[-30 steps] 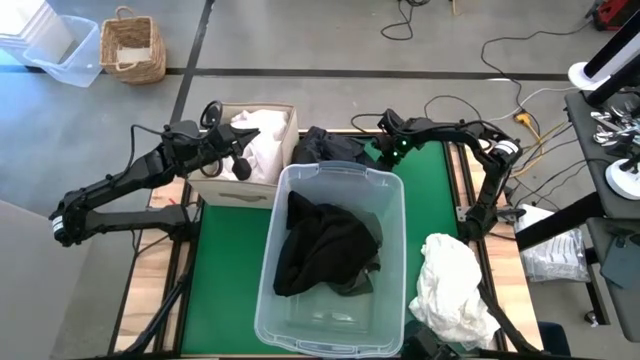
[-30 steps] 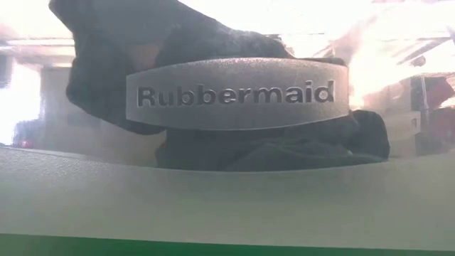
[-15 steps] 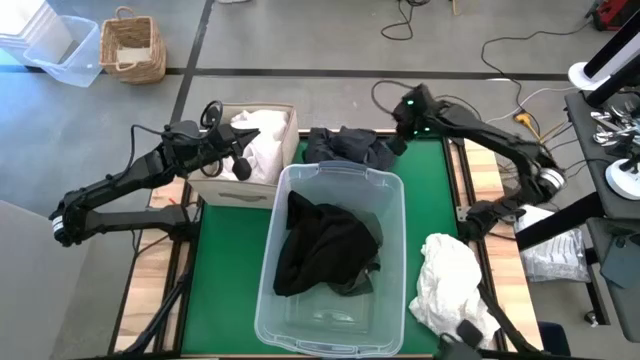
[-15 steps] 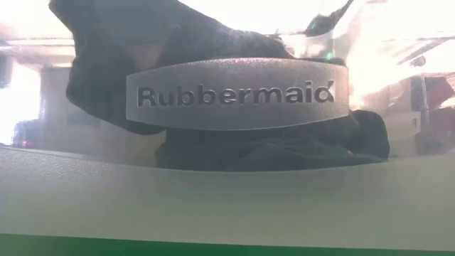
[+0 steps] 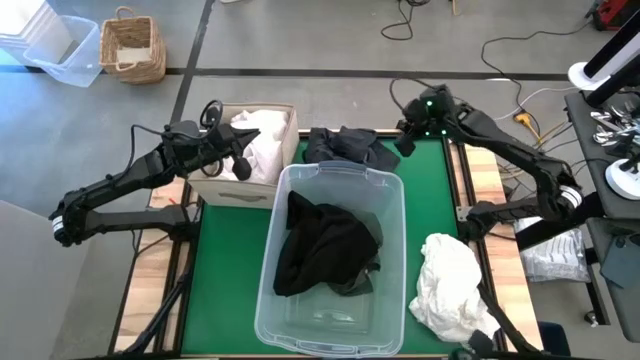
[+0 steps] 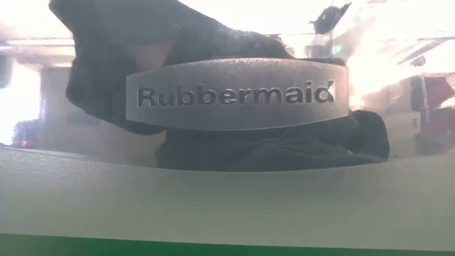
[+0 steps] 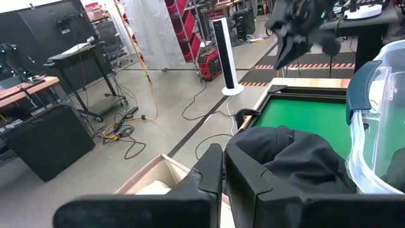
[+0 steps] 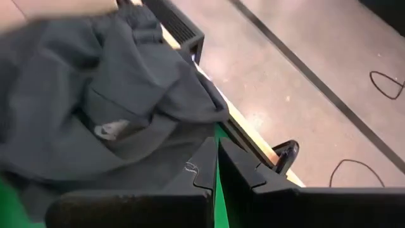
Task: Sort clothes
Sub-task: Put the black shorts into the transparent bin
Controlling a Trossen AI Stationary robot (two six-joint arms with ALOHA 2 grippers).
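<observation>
On the left, the left claw (image 5: 240, 150) is held with its fingers pressed together and empty over the beige fabric box (image 5: 225, 188), where crumpled white garments (image 5: 258, 150) are already gathered; this is judged to be the bin for light items, with the arm parked above it. In the middle of the green tabletop (image 5: 228, 265), the clear plastic tub (image 5: 330, 330) is filled with a black soft garment (image 5: 322, 242), so darks appear to be collected there. Behind the tub, a charcoal grey crumpled garment (image 5: 345, 148) is left unsorted at the far edge. To its right, the right claw (image 5: 408, 140) is poised just beside that grey garment, fingers together and gripping nothing, probably lined up for a pick. Nearer the front right, a cream rumpled garment (image 5: 452, 282) is left lying on the tabletop.

The grey fabric's folds and a small label are revealed only in the right wrist view (image 8: 114, 120). The low view is blocked by the tub's wall (image 6: 227, 199), through which the black garment (image 6: 284, 153), part of the right arm and the blurred room behind are seen. The whole layout is given by the high view alone.
</observation>
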